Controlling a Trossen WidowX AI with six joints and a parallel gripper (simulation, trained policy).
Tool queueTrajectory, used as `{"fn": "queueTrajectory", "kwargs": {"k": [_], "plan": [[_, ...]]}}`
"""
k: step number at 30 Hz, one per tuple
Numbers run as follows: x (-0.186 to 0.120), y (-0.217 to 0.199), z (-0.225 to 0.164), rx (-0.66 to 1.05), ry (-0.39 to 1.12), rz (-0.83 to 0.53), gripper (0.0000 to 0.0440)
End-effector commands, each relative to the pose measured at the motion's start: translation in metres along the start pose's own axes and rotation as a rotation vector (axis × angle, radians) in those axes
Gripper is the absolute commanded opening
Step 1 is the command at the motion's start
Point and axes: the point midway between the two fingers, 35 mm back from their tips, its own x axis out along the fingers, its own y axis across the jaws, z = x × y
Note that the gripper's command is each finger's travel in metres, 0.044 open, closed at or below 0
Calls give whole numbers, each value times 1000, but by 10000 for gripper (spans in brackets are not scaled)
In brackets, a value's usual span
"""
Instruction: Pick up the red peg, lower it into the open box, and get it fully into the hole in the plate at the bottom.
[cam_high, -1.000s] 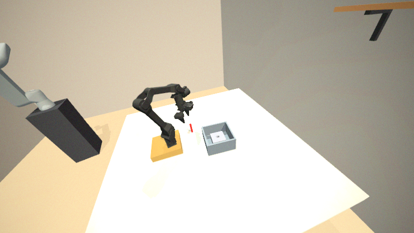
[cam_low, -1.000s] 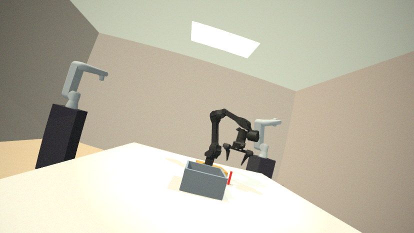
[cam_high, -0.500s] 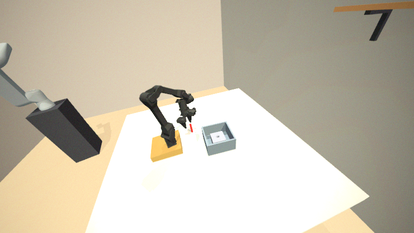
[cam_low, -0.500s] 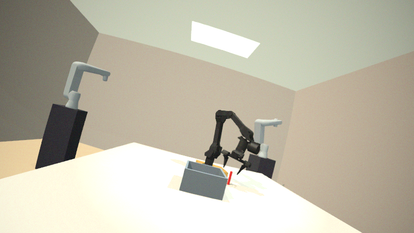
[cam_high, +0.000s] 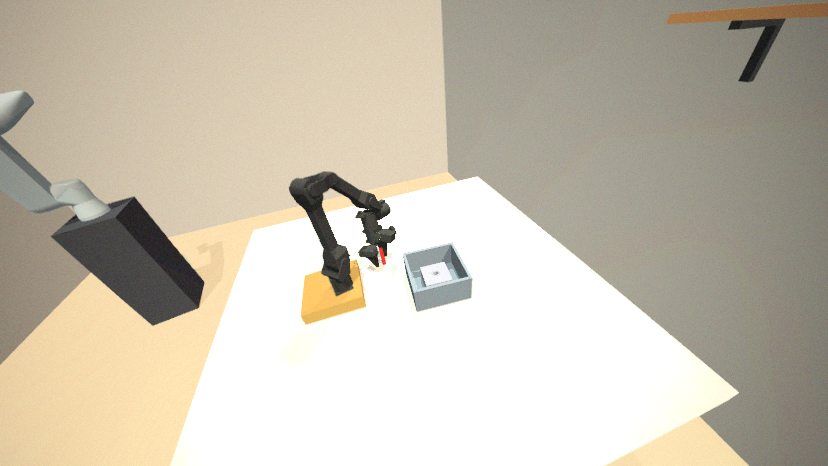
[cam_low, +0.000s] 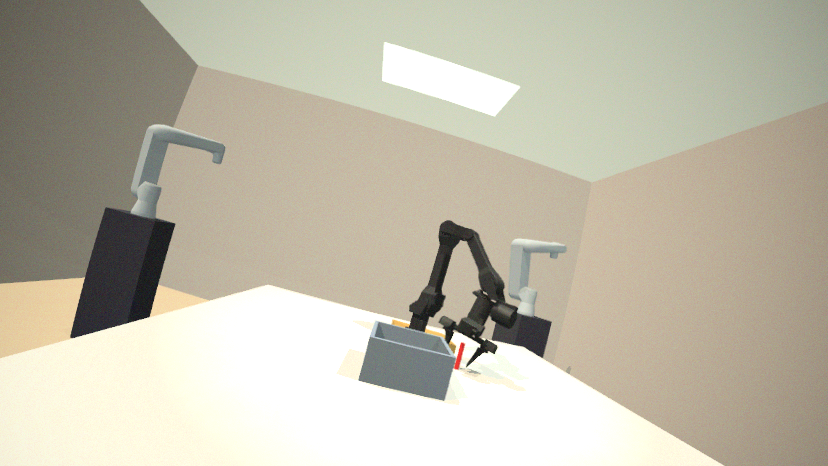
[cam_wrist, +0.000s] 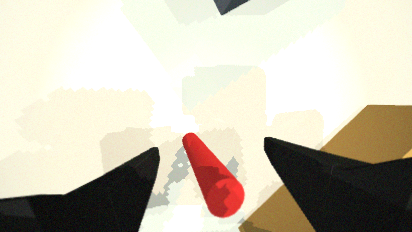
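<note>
Beige walls surround the open end effector (cam_high: 377, 260) (cam_low: 458, 354) (cam_wrist: 212, 147), showing no readable label.

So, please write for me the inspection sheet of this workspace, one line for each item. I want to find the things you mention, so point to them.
Surface: white table (cam_high: 492, 370) (cam_low: 191, 393), faint shadows on it.
Job's things: red peg (cam_high: 382, 255) (cam_low: 459, 356) (cam_wrist: 205, 167) upright between the open fingers, ungripped; open grey box (cam_high: 443, 296) (cam_low: 405, 365) beside it, holding a plate (cam_high: 429, 279) with a hole.
Clutter: nothing seen.
Gripper: the gripper (cam_high: 380, 261) (cam_low: 458, 354) (cam_wrist: 212, 147) is open, low over the table.
Cables: nothing seen.
Surroundings: pale arms on dark stands, plain walls.
</note>
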Motion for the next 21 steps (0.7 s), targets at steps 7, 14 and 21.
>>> {"fn": "queueTrajectory", "kwargs": {"k": [7,14,21], "plan": [[19,-3,1,4,9,-58,129],[16,-7,11,9,-14,-99,0],[-9,-11,33,17,-84,-109,0]]}}
